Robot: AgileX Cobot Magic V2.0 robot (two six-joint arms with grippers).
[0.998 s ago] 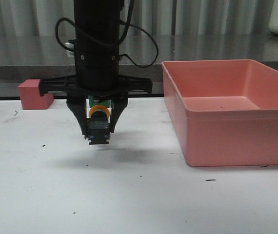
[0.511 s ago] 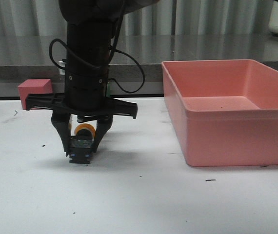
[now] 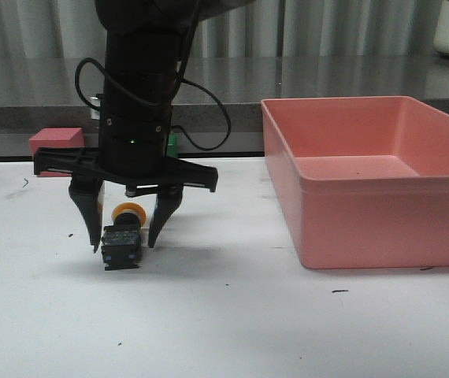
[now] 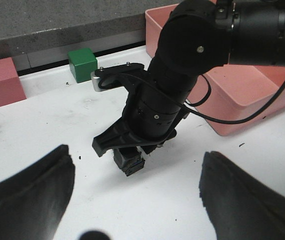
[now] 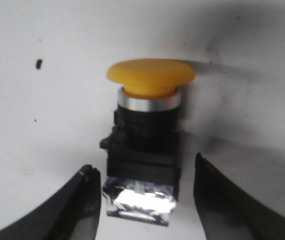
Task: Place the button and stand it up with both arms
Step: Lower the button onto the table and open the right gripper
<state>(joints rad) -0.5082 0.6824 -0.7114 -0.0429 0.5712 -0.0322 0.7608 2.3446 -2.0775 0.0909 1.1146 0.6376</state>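
Note:
The button (image 3: 122, 246) lies on its side on the white table, black body toward the front camera and yellow cap (image 3: 127, 210) behind it. My right gripper (image 3: 124, 246) points straight down over it, open, one finger on each side. In the right wrist view the button (image 5: 145, 140) shows between the fingers of the right gripper (image 5: 143, 172), with small gaps on both sides. My left gripper (image 4: 136, 167) is open wide with nothing in it. It looks from a distance at the right arm (image 4: 162, 100) and the button (image 4: 131, 163) under it. The front view does not show the left gripper.
A large pink bin (image 3: 366, 228) stands to the right of the button. A pink block (image 3: 55, 150) sits at the back left by the table's far edge, and a green cube (image 4: 82, 62) is near it. A dark counter runs behind the table.
My right arm moved left and down with the button. Its fingers have spread apart, and the button now rests on the table instead of hanging in the grip.

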